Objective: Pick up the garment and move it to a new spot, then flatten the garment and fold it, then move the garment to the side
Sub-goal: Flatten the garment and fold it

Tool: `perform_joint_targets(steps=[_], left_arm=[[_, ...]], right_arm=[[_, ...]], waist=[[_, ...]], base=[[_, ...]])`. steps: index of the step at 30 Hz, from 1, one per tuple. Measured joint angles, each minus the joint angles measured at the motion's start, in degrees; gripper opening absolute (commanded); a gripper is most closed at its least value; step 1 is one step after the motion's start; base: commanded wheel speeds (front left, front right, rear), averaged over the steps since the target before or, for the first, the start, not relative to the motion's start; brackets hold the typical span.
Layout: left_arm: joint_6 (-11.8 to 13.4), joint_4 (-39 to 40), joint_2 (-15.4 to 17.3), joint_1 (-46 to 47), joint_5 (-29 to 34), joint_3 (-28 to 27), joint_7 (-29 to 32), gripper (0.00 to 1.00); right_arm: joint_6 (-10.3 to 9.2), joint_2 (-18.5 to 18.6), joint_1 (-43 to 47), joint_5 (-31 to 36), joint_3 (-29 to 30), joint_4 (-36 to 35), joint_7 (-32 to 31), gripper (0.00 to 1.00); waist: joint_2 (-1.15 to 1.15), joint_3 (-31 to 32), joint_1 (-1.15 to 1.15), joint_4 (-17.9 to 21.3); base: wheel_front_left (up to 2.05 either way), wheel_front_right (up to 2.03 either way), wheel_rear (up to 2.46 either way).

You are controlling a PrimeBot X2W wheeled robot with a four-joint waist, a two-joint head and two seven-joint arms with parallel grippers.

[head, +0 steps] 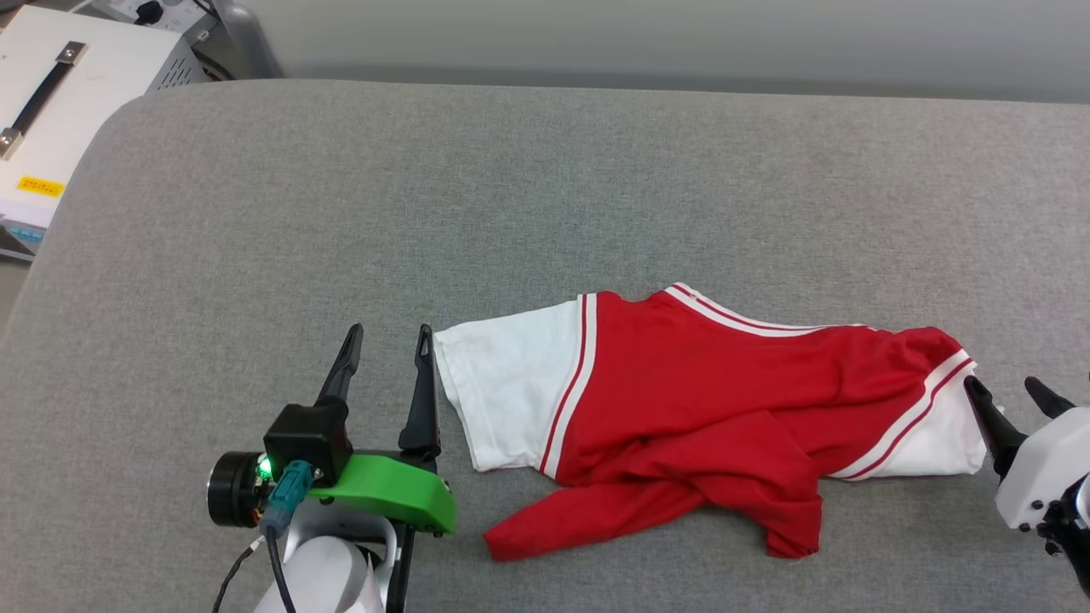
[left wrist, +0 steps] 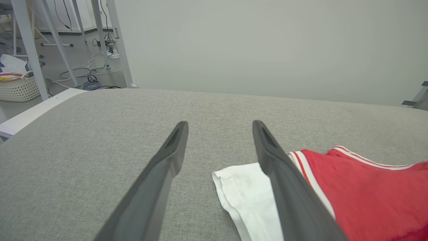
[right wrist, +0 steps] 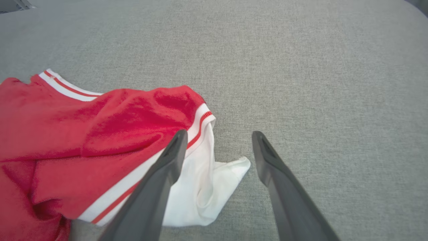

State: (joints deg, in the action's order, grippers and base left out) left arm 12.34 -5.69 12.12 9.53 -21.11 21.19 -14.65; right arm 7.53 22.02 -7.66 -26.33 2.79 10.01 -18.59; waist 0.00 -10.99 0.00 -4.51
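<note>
- Head view: the garment (head: pixel 681 400) is a red shirt with white sleeves and red-and-white stripes. It lies crumpled, spread out sideways, with the grey table (head: pixel 511 187) under it
- One white sleeve (head: pixel 502 392) sticks out flat on the garment's left end, and the other white sleeve is bunched up at its right end
- The left gripper (head: pixel 389 330) is just beside the garment's left sleeve. Its two dark fingers are apart with nothing between them, and the finger nearer the garment is right at the sleeve's edge
- The right gripper (head: pixel 1001 383) is at the garment's right end. Its fingers are apart too, and one fingertip is right next to the bunched sleeve
- A white box (head: pixel 77 94) with a black handle sits far from the garment, past the table's corner
- Left wrist view: the left gripper (left wrist: pixel 220 123) has its fingers wide apart over bare table (left wrist: pixel 100 134). The garment (left wrist: pixel 361 187) lies behind the right-hand finger, white sleeve first and then red. A white basket (left wrist: pixel 18 88) sits on the floor far away from the garment
- Right wrist view: the right gripper (right wrist: pixel 219 133) has its fingers wide apart. The garment (right wrist: pixel 83 134) is to the left, and a tip of its white sleeve pokes into the gap between the fingers. I cannot tell if a finger touches the cloth
</note>
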Motion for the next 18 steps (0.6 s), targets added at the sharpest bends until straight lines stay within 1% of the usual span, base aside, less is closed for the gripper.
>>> perform_joint_targets(steps=[4, 10, 14, 16, 18], left_arm=[[0.1, -0.1, 0.5, -0.7, -0.1, -0.4, 0.6, 1.00], [0.6, -0.7, 1.4, -1.1, -1.1, -1.1, 2.7, 1.00], [0.5, -1.7, 2.4, -1.3, -2.5, -1.4, 4.7, 1.00], [0.4, -2.6, 2.9, -1.2, -3.1, -1.5, 6.4, 1.00], [-0.3, -3.5, 3.3, -1.1, -3.8, -1.4, 8.4, 1.00]], right_arm=[[0.00, -3.1, 1.7, 2.1, 0.2, -2.1, 8.4, 1.00], [0.00, -6.3, 3.2, 5.7, -0.3, -2.8, 19.9, 1.00], [0.00, -8.3, 4.9, 8.1, -0.6, -4.4, 24.2, 1.00], [0.00, -9.3, 5.7, 9.0, -0.7, -5.7, 25.0, 1.00], [0.00, -10.1, 6.7, 10.1, -1.0, -7.4, 25.8, 1.00]], waist=[[0.00, 1.3, 0.00, 0.6], [0.00, 3.3, 0.00, 1.5], [0.00, 4.7, 0.00, 2.1], [0.00, 5.2, 0.00, 2.5], [0.00, 5.7, 0.00, 2.9]], base=[[0.00, 0.00, 0.00], [0.00, 0.00, 0.00], [0.00, 0.00, 0.00], [0.00, 0.00, 0.00], [0.00, 0.00, 0.00]])
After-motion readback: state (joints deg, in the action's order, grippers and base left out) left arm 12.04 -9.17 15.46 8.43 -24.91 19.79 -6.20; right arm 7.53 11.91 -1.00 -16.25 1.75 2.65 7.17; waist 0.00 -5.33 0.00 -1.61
